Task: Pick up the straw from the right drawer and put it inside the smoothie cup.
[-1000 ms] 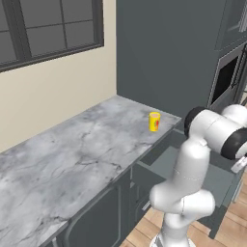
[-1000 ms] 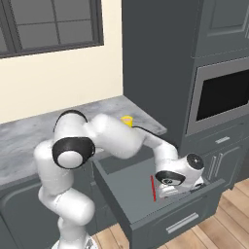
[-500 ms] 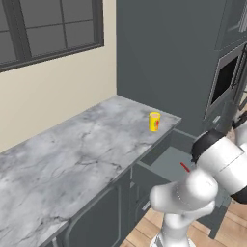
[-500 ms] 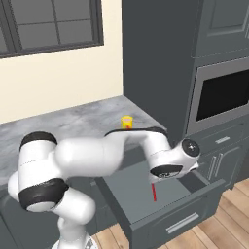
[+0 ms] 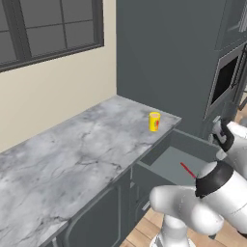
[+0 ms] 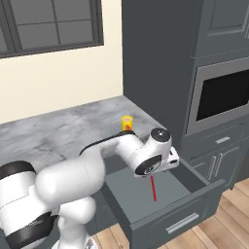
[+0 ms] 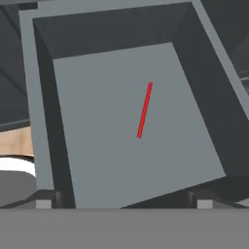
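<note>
Straw (image 7: 144, 110) lies mid-floor in right drawer (image 7: 44, 121), clear of walls; claw (image 7: 124, 204) spread wide above.

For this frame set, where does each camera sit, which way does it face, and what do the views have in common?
Left base view: behind the arm on its left, facing forward and down over the counter, smoothie cup and right drawer; white arm at lower right.
Right base view: behind on its right, facing the same drawer; arm from lower left.
Hand view: on the hand, looking down into the drawer; finger tips at the bottom edge.
Shared: all three show the straw lying flat on the drawer bottom.
</note>
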